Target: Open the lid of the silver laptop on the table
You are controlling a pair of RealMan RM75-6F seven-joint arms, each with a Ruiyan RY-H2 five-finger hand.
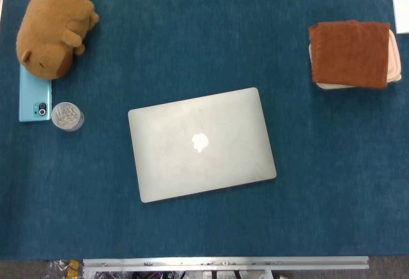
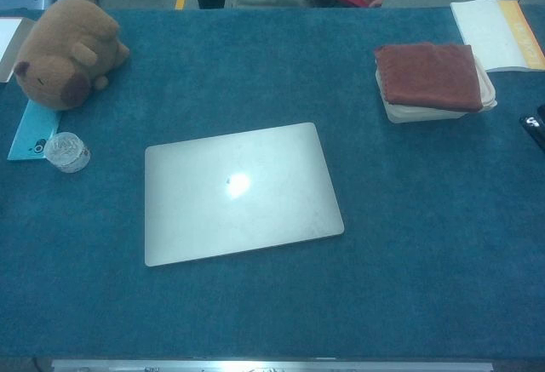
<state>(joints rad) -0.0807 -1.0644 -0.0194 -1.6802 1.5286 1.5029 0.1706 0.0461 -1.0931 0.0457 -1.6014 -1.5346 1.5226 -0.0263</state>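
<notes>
silver laptop, lid closed and flat, lies mid-table on blue felt cloth, turned slightly so its corners sit askew to the table edge; a pale logo marks the centre of the matte, faintly smudged lid. the near long edge faces the robot, which is judged the likely side for lifting, though neither view shows which edge carries the hinge. neither hand appears in either view, so the state of the fingers cannot be told; the opening is not yet begun. far left: a brown plush, soft and rounded, rests partly on a light-blue phone, with a small round clear jar just beside the phone. far right: a rust-red towel, nubbly and folded, covers a pale shallow container. all lie well apart from the laptop.
</notes>
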